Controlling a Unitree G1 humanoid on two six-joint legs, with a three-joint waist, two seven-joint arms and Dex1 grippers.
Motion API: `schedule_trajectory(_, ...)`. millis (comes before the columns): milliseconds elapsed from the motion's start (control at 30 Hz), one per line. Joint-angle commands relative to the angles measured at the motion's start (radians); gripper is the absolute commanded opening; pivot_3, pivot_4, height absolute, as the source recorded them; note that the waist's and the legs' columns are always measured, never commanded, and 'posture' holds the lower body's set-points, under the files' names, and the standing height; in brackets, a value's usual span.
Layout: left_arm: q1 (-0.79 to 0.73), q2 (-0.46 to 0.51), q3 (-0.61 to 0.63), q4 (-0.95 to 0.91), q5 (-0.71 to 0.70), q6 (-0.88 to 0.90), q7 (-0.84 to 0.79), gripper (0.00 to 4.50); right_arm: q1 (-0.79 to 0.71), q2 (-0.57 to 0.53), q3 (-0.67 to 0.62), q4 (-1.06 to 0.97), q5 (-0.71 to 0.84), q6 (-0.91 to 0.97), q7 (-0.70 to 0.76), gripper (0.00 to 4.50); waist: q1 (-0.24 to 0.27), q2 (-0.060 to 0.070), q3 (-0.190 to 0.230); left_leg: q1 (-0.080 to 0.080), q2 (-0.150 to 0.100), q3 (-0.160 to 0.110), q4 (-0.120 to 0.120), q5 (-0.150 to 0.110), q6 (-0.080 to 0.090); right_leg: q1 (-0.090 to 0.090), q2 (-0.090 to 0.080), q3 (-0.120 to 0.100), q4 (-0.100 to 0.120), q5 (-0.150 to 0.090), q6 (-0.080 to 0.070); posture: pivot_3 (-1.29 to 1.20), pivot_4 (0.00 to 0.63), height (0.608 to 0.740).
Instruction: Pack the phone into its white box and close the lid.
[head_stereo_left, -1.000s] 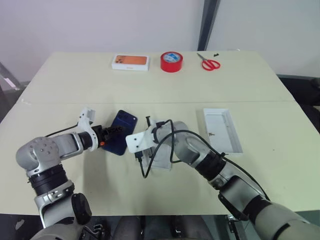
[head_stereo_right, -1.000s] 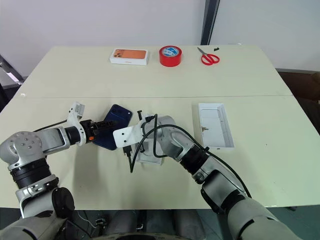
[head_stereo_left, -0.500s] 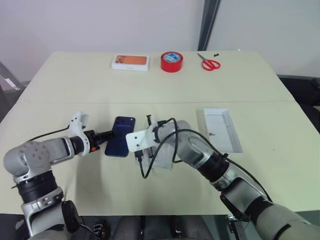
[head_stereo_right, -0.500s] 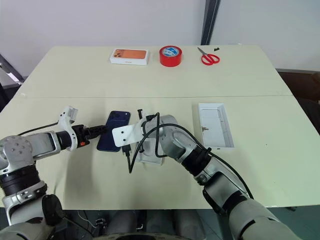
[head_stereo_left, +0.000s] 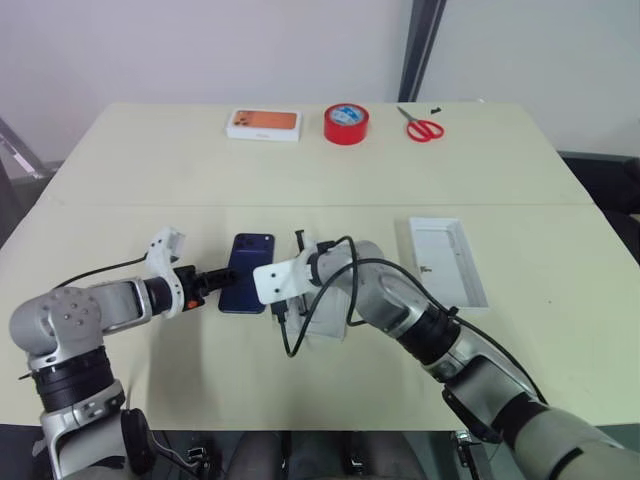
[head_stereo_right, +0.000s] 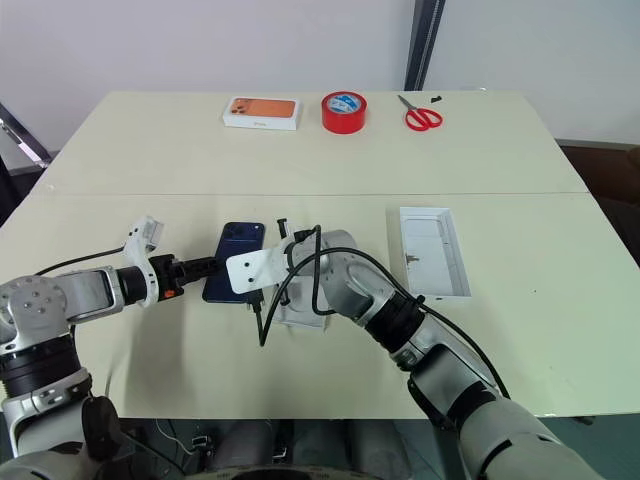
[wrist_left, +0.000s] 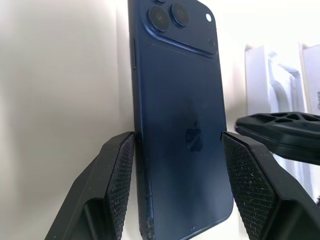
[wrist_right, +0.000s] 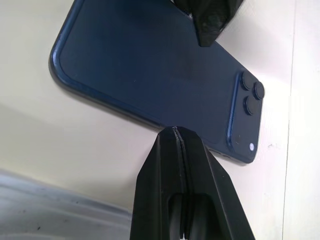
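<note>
— What is seen of the containers?
— A white box (head_stereo_right: 433, 251) is laid open on the table (head_stereo_right: 300, 160) toward the right side, and no phone is seen inside it; a small dark mark is noted on its floor. A second white tray-like piece (head_stereo_right: 300, 310) is partly hidden under the right arm, so its contents cannot be told. An orange-pictured box (head_stereo_right: 262, 112) is set shut at the far edge.

— And where is the phone?
— The navy smartphone (head_stereo_right: 236, 275) is laid back-up on the table, well apart from the open white box. Its middle is gripped across its width by the left hand (wrist_left: 177, 185), a finger (wrist_left: 120, 180) pressed to each long edge. The right hand (wrist_right: 184, 165) is clenched empty, its tips placed just beside the phone's long edge.

— What else is about?
— A red tape roll (head_stereo_right: 343, 111) and red-handled scissors (head_stereo_right: 421, 117) are placed far back. The right arm and its black cable (head_stereo_right: 285, 300) are stretched between the phone and the open box.
</note>
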Motion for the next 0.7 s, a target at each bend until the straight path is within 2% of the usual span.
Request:
schedule_trajectory(33, -0.002, -0.008, -0.018, -0.020, -0.040, 0.009, -0.002, 2.89, -0.029, -0.021, 0.045, 0.004, -0.061, -0.047, -0.011, 0.00, 0.000, 0.000, 0.000, 0.000, 0.000, 0.000, 0.000, 0.000, 0.000, 0.000, 0.000, 0.000, 0.000, 0.000, 0.000, 0.00, 0.150, 0.740)
schedule_trajectory(367, 0.002, -0.025, -0.010, -0.039, -0.064, 0.009, 0.012, 2.89, -0.086, -0.071, 0.089, 0.041, -0.142, -0.162, 0.002, 0.00, 0.000, 0.000, 0.000, 0.000, 0.000, 0.000, 0.000, 0.000, 0.000, 0.000, 0.000, 0.000, 0.000, 0.000, 0.000, 0.00, 0.150, 0.740)
schedule_trajectory(700, -0.024, -0.093, 0.010, -0.055, -0.114, 0.009, 0.051, 2.89, -0.051, -0.029, 0.067, 0.044, -0.117, -0.174, 0.011, 0.00, -0.001, 0.000, 0.000, 0.000, 0.000, 0.000, 0.000, 0.000, 0.000, 0.000, 0.000, 0.000, 0.000, 0.000, 0.000, 0.00, 0.150, 0.740)
